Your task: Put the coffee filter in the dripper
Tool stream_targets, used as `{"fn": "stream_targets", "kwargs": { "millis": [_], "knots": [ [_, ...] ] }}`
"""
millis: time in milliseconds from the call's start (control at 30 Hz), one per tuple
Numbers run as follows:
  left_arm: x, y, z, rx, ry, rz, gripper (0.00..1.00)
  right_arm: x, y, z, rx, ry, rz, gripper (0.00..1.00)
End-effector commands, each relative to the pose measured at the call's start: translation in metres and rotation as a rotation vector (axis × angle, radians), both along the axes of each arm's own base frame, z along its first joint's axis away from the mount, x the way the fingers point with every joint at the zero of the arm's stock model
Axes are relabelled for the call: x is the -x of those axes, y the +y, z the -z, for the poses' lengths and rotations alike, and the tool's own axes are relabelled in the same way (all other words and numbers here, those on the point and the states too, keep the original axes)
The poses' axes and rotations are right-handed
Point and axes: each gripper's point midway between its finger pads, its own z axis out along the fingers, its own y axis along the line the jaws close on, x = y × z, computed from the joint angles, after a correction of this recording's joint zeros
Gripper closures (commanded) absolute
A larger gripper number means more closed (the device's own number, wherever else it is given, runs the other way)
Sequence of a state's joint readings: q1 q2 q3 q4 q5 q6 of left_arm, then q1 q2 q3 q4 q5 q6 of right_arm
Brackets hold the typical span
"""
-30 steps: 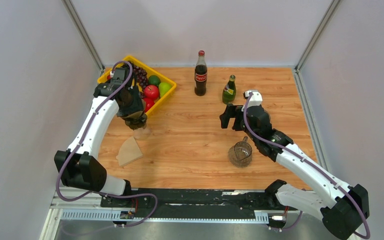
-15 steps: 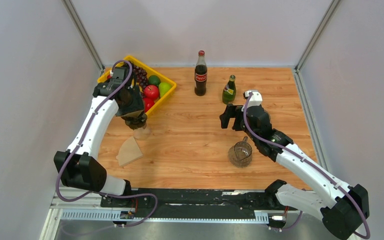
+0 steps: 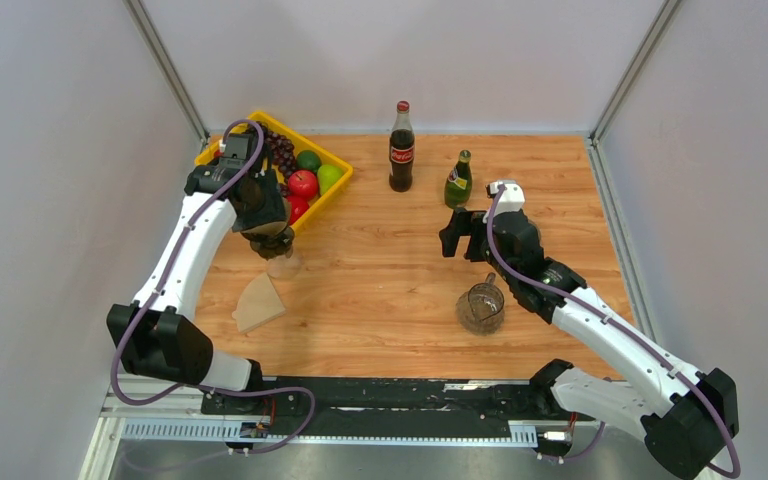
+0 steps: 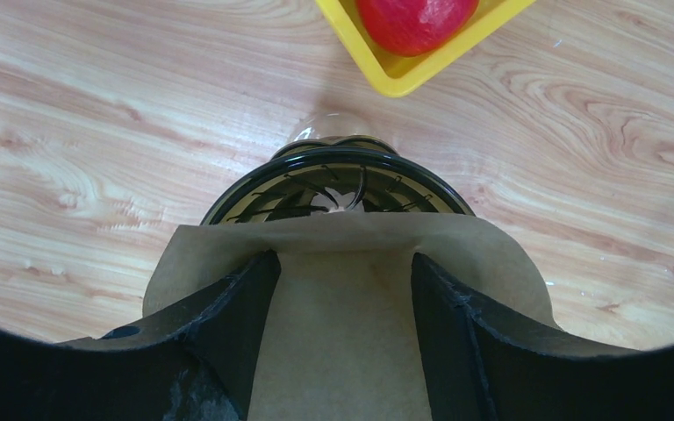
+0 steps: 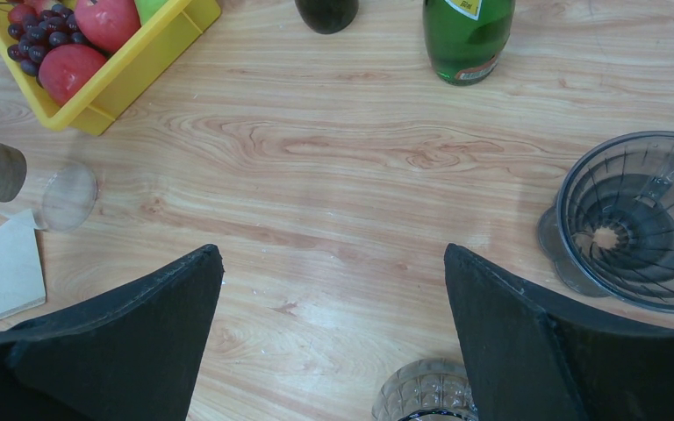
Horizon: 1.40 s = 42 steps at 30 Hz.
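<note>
Brown paper filter (image 4: 342, 298) sits pinched in the left gripper (image 4: 342, 307) just over a dripper (image 4: 333, 189), ready to drop in, while the right gripper (image 5: 333, 307) gapes empty

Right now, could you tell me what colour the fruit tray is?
Yellow; the fruit tray shows best in the top external view.

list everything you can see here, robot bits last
coffee filter: 1, brown, held in the left end effector over a dripper
dripper: 1, clear, under that filter
second dripper: 1, smoky clear, table right
glass: 1, clear, near edge of right wrist view
flat filter: 1, beige, table left
basket: 1, yellow, far left, holding fruit
cola bottle: 1, dark, far centre
green bottle: 1, beside it
table: 1, wood
left end effector: black
right end effector: black, open
</note>
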<state>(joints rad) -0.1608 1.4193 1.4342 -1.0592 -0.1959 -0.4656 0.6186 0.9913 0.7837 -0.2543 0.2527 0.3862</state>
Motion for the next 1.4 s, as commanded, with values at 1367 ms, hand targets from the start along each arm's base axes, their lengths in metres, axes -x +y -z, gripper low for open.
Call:
{"fn": "stream_targets", "kwargs": {
  "millis": [1367],
  "knots": [
    [-0.004, -0.005, 0.039, 0.016, 0.079, 0.017, 0.55, -0.003, -0.004, 0.001, 0.019, -0.01, 0.013, 0.0]
  ]
}}
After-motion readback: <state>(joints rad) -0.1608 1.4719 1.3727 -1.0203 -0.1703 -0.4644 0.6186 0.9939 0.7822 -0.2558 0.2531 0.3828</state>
